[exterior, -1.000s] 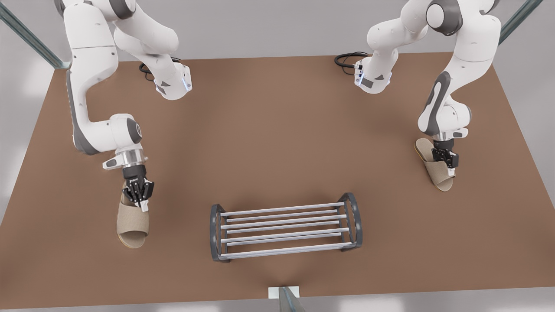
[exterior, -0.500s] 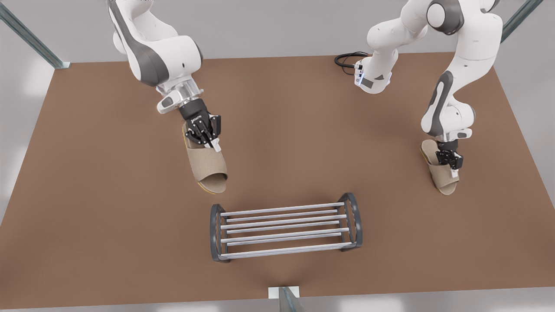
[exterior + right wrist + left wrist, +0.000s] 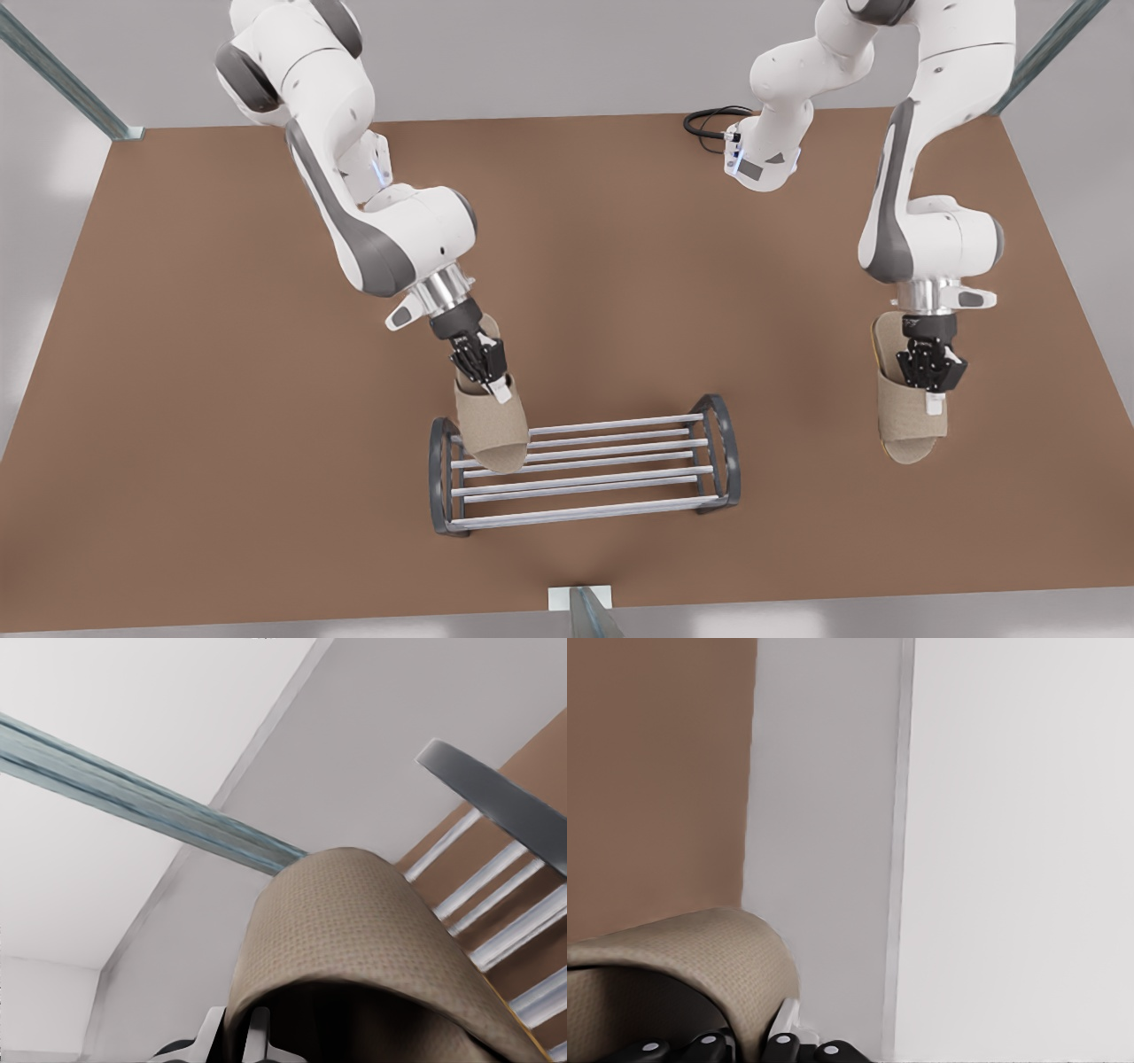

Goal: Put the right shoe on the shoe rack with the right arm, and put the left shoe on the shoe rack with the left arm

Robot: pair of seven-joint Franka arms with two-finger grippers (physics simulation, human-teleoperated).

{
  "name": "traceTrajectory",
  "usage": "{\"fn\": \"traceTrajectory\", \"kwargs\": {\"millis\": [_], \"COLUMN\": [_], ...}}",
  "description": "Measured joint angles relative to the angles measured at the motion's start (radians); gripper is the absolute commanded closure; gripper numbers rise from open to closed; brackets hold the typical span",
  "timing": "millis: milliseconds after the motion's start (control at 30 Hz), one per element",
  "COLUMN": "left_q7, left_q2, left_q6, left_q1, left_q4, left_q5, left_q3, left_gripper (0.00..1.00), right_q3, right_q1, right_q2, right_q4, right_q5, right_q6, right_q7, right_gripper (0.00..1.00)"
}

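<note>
The right hand (image 3: pixel 483 361) is clamped on the strap of the right shoe (image 3: pixel 490 425), which hangs toe-down over the shoe rack (image 3: pixel 585 471) at the end toward the front view's left, its toe touching or just above the upper silver bars; the right wrist view shows the rack's bars and a dark end frame just beyond that shoe's strap (image 3: pixel 354 921). The left hand (image 3: pixel 928 372) is clamped on the strap of the left shoe (image 3: pixel 905 416), held well apart from the rack, off its other end, above the brown surface (image 3: pixel 177 399); the left wrist view shows that strap (image 3: pixel 682 966) against the surface. The likely trouble is the steep tilt of the right shoe: let go like this, its toe could slip between the bars or the sole could tip off the rack's back edge. It also sits close to the end frame, so a sideways drift could catch the frame.
</note>
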Motion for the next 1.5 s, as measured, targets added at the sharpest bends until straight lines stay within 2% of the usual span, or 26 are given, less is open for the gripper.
{"fn": "traceTrajectory", "kwargs": {"millis": [100,233,267,300,733,867,933,1033,1133,1167,1233,1333,1500], "left_q7": [-0.05,-0.106,-0.118,-0.13,-0.234,-0.257,-0.267,-0.282,-0.303,-0.309,-0.321,-0.338,-0.379], "left_q2": [-0.008,0.011,0.014,0.018,0.035,0.035,0.052,0.067,0.065,0.077,0.141,0.255,0.333], "left_q6": [0.113,0.257,0.282,0.303,0.41,0.418,0.418,0.419,0.422,0.423,0.423,0.424,0.423], "left_q1": [-0.004,0.005,0.0,-0.001,-0.11,-0.186,-0.267,-0.373,-0.382,-0.413,-0.598,-0.799,-1.024], "left_q4": [0.061,0.188,0.199,0.205,0.298,0.324,0.353,0.394,0.399,0.41,0.475,0.595,0.663], "left_q5": [0.005,0.005,0.006,0.007,0.008,0.013,0.029,0.045,0.052,0.058,0.066,0.072,0.076], "left_q3": [-0.075,-0.165,-0.179,-0.192,-0.213,-0.207,-0.197,-0.147,-0.121,-0.101,0.032,0.184,0.374], "left_gripper": [0.79,0.79,0.79,0.79,0.79,0.79,0.79,0.79,0.79,0.79,0.79,0.79,0.79], "right_q3": [-0.047,-0.062,-0.062,-0.062,-0.046,0.028,0.083,0.19,0.23,0.245,0.256,0.261,0.262], "right_q1": [0.013,0.02,0.023,0.025,0.027,0.028,0.005,-0.137,-0.252,-0.268,-0.284,-0.351,-0.552], "right_q2": [0.102,0.207,0.22,0.229,0.226,0.146,0.057,-0.099,-0.192,-0.203,-0.222,-0.266,-0.414], "right_q4": [0.062,0.143,0.151,0.156,0.15,0.081,-0.014,-0.182,-0.301,-0.309,-0.333,-0.356,-0.461], "right_q5": [-0.003,-0.005,-0.006,-0.006,-0.005,-0.002,-0.001,-0.007,-0.018,-0.017,-0.094,-0.178,-0.251], "right_q6": [-0.031,-0.073,-0.081,-0.089,-0.116,-0.038,-0.01,0.018,0.036,0.04,0.047,0.052,0.051], "right_q7": [0.059,0.124,0.138,0.152,0.271,0.298,0.314,0.332,0.298,0.284,0.255,0.188,-0.081], "right_gripper": [0.76,0.75,0.51,0.01,0.0,0.0,0.0,0.0,0.0,0.0,0.0,0.0,0.0]}}
